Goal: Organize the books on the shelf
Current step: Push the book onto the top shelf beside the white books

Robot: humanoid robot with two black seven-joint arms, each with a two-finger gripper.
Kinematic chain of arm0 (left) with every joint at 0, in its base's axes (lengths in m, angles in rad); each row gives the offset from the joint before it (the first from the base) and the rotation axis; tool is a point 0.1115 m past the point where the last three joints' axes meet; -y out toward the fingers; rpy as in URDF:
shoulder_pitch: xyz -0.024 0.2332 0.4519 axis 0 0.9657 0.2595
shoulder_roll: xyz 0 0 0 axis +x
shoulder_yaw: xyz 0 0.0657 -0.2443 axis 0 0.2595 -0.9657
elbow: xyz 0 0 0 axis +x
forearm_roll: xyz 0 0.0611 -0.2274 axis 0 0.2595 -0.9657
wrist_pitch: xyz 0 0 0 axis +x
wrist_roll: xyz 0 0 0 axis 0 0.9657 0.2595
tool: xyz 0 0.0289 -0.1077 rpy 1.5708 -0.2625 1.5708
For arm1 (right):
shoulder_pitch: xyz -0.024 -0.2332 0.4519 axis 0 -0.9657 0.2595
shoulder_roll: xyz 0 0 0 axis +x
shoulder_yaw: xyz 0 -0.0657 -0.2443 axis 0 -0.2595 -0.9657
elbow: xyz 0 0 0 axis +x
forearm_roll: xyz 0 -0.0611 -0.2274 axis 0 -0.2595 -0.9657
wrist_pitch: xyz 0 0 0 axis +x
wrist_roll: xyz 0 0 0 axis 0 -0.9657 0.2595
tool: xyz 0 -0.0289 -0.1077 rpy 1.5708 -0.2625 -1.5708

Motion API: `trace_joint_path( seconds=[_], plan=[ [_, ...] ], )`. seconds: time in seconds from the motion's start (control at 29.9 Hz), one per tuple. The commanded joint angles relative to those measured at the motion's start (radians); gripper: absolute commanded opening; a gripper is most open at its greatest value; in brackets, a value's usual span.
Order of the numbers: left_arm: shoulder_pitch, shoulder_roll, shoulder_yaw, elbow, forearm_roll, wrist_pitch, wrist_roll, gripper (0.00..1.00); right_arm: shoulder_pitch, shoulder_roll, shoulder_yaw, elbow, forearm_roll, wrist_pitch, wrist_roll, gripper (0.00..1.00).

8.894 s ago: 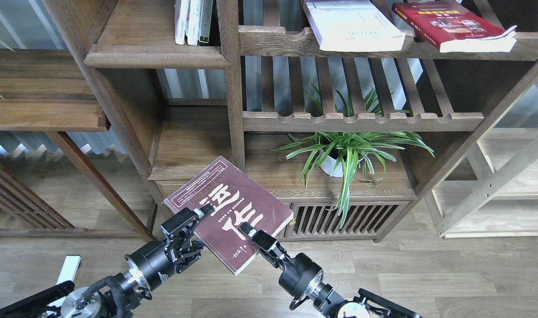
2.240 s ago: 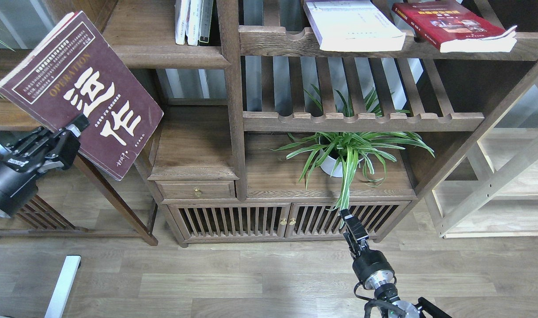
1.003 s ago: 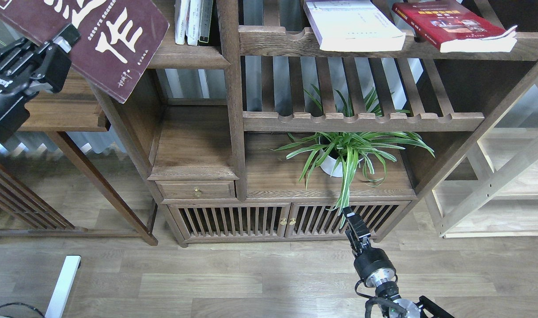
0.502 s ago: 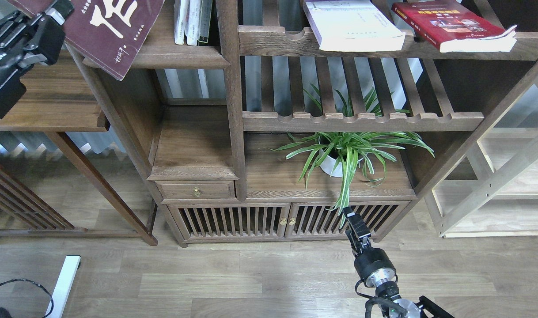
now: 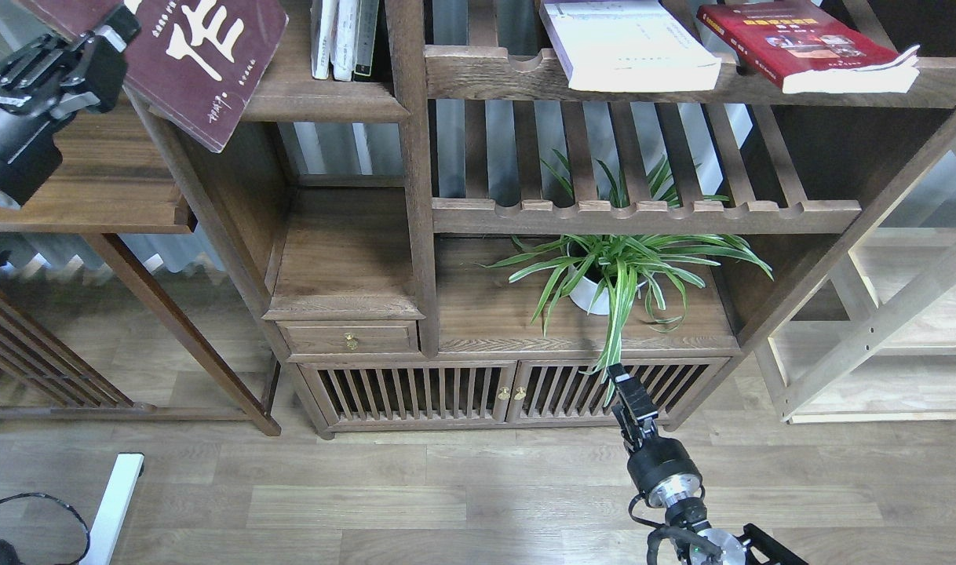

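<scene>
Gripping the maroon book (image 5: 203,55) by its lower left edge, the left gripper (image 5: 113,31) was raised to the upper left corner of the view, its fingers clamped on the cover. That book was tilted, its lower corner hanging down past the rounded front edge of the dark wooden shelf (image 5: 321,98), and most of its upper part was cut off by the top of the view. Just to its right on the same shelf stood a few thin books (image 5: 344,39), upright against the bookcase post.

Low in the view, the right gripper (image 5: 623,390) pointed up toward the slatted cabinet doors (image 5: 446,392), touching nothing; it was seen too narrow and dark to tell whether its fingers were apart or together.

On the upper slatted rack (image 5: 509,74) to the right lay the white book (image 5: 627,43) and the red book (image 5: 808,43), side by side, both flat and overhanging the front rail. A potted plant (image 5: 611,271) sat on the cabinet top below.
</scene>
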State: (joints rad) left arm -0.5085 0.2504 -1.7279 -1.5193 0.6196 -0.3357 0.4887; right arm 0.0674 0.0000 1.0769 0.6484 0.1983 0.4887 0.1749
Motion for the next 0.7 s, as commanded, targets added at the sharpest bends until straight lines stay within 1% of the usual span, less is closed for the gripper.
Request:
trace_joint_path(
  seconds=[0.0,0.2,0.27,0.37,0.47,0.53,0.67],
  plan=[
    [-0.018,0.004,0.01,0.01,-0.004,0.004,0.0,0.02,-0.003,0.0,0.0,0.005,0.001,0.0,0.001,0.99],
    [-0.053,0.038,0.011,-0.01,-0.004,0.021,0.0,0.02,-0.024,0.0,-0.002,0.028,0.003,0.0,0.0,0.99],
    [-0.056,0.043,0.011,-0.025,-0.004,0.046,0.0,0.02,-0.038,0.0,-0.003,0.043,0.003,0.0,0.0,0.99],
    [-0.064,0.064,0.013,-0.054,-0.006,0.105,0.0,0.02,-0.051,0.0,-0.002,0.063,0.004,0.0,0.0,0.99],
    [-0.093,0.082,0.019,-0.059,-0.004,0.148,0.0,0.02,-0.057,0.0,-0.002,0.089,0.004,0.0,0.0,0.99],
    [-0.113,0.095,0.036,-0.056,-0.003,0.168,0.0,0.02,-0.066,0.0,-0.002,0.103,0.007,0.0,0.0,0.99],
    [-0.116,0.136,0.073,-0.058,-0.006,0.201,0.0,0.02,-0.083,0.0,-0.002,0.116,0.009,0.0,0.0,0.99]
  ],
)
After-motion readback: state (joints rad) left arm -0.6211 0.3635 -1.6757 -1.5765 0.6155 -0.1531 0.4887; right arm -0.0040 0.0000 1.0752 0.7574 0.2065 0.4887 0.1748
